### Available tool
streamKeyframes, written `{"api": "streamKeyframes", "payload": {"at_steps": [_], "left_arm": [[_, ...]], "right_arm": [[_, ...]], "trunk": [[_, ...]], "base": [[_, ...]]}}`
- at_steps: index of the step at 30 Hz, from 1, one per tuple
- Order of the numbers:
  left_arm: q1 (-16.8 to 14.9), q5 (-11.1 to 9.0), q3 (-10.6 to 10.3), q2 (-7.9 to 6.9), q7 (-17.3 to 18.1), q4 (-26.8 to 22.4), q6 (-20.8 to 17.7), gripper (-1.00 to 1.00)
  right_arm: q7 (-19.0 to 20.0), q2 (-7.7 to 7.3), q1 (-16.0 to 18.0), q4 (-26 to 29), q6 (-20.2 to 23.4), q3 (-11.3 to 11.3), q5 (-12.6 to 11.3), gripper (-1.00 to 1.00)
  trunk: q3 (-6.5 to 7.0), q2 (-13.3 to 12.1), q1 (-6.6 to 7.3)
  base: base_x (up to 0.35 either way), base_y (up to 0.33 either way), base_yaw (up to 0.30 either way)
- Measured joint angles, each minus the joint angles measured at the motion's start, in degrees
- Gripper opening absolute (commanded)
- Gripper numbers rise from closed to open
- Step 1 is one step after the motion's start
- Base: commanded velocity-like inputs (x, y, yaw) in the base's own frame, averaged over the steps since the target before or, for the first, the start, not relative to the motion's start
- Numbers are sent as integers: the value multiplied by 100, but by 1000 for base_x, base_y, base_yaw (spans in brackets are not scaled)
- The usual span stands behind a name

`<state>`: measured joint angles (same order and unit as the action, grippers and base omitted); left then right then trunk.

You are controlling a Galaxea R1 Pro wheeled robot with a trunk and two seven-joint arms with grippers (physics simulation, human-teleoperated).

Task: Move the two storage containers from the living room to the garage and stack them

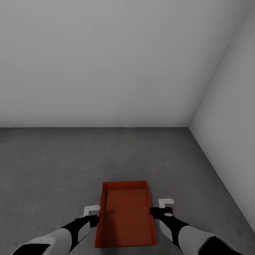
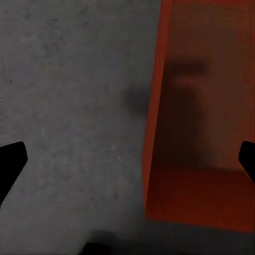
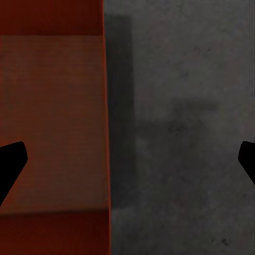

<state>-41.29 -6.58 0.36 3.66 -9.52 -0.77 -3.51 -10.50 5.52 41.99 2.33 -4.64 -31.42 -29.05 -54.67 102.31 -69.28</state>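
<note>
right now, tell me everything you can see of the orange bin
The storage container is an orange-red, rectangular, shallow open-top bin, plastic-looking and empty. It sits flat on the dark grey floor, long side pointing away from the robot. The left gripper and right gripper flank its long walls, both open, straddling the rims without gripping.

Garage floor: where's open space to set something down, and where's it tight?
Open: the grey floor between the orange bin and the back wall, and the whole stretch left of the bin. Narrower: the strip between bin and right wall. Tight: right beside the bin's long sides, where the left gripper and right gripper flank it, both open.
</note>
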Motion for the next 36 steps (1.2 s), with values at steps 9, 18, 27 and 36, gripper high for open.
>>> {"api": "streamKeyframes", "payload": {"at_steps": [9, 18, 27, 36], "left_arm": [[0, -32, 0, -8, -15, 56, 301, 100], [0, -179, -1, -22, -10, 53, 311, 100], [0, -197, -1, -19, -9, 53, 304, 100], [0, -199, -1, -23, -9, 53, 293, 100]], "right_arm": [[26, 0, 0, -9, 16, -1, 0, 100], [63, -7, 0, -10, 50, 0, -8, 100], [66, -7, 0, -10, 73, 0, -4, 100], [65, -12, 0, -41, 76, 1, -3, 100]], "trunk": [[79, 0, 0], [98, 0, 0], [98, 0, 0], [98, 0, 0]], "base": [[0, 0, -2], [0, 0, -2], [0, 0, 0], [0, 0, 0]]}}
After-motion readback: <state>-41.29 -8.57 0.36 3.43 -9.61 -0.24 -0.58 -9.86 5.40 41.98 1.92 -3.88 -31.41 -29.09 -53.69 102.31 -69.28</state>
